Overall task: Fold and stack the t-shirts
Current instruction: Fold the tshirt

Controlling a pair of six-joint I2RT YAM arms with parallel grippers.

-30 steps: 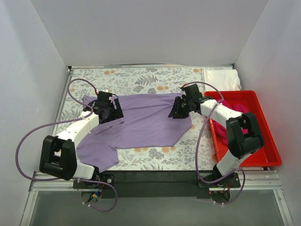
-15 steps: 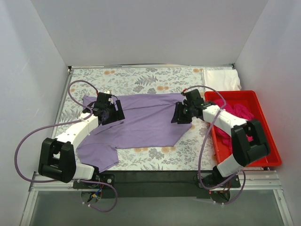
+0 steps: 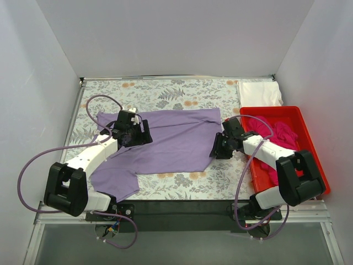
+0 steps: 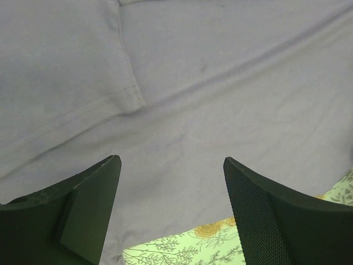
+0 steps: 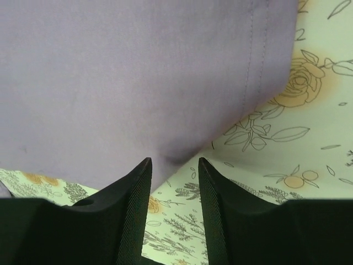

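Note:
The lavender t-shirt (image 3: 171,141) lies spread flat on the floral tablecloth, one sleeve reaching to the near left. My left gripper (image 3: 144,134) hovers over its left part with the jaws wide open and empty; the wrist view (image 4: 172,165) shows lavender fabric (image 4: 220,83) and a hem seam between the fingers. My right gripper (image 3: 217,150) is at the shirt's right edge, its jaws a narrow gap apart and empty; in the wrist view (image 5: 175,161) the shirt's corner (image 5: 138,83) lies just past the tips. The magenta t-shirt (image 3: 278,132) lies crumpled in the bin. The white t-shirt (image 3: 259,93) lies folded at the back right.
The red plastic bin (image 3: 311,165) stands along the right side, right beside my right arm. The floral tablecloth (image 3: 165,94) shows behind the shirt and along the near edge. White walls enclose the back and both sides.
My right gripper has moved nearer and to the right, from over the shirt to its right edge. My left gripper has shifted a little to the right over the shirt.

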